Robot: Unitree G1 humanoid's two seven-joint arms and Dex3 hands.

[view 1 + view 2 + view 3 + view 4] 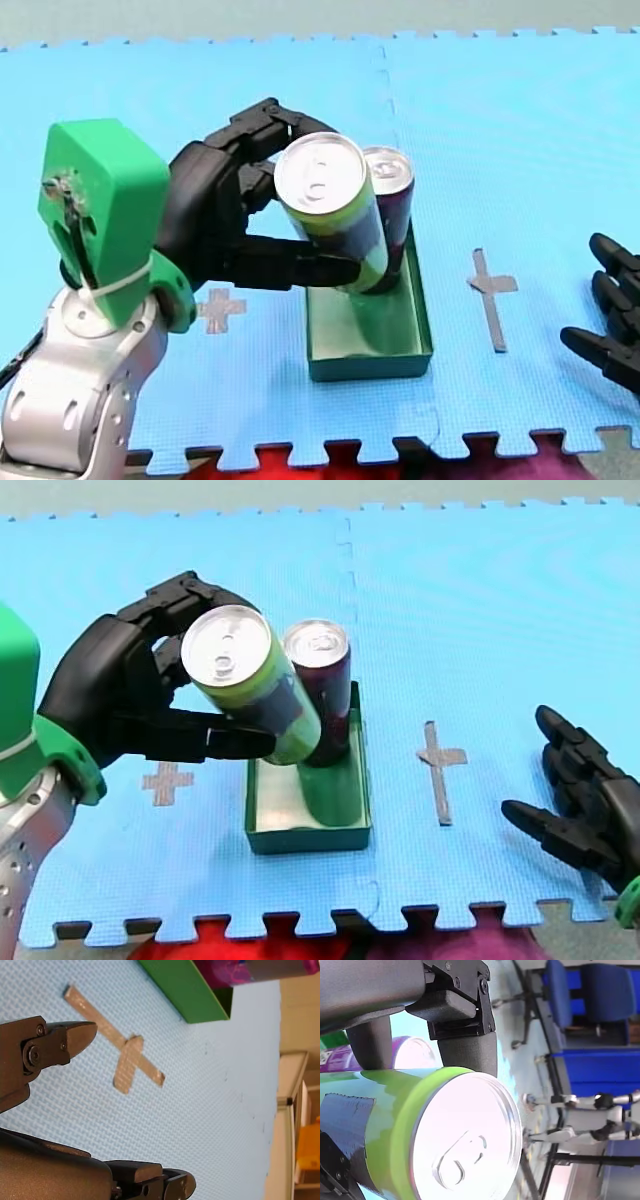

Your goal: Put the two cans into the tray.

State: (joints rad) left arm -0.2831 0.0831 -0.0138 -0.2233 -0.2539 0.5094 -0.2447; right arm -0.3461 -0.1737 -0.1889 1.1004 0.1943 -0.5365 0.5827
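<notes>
Two cans, one tray. The purple can [328, 702] stands upright at the far end of the green tray [310, 837]. The green can [272, 702] is tilted, with its lower end down over the tray, just beside the purple one. The left hand [130, 702] is wrapped around the green can. The right hand [582, 808] holds nothing, off to the right over the blue foam mat [500, 600], past a tape cross [440, 768].
</notes>
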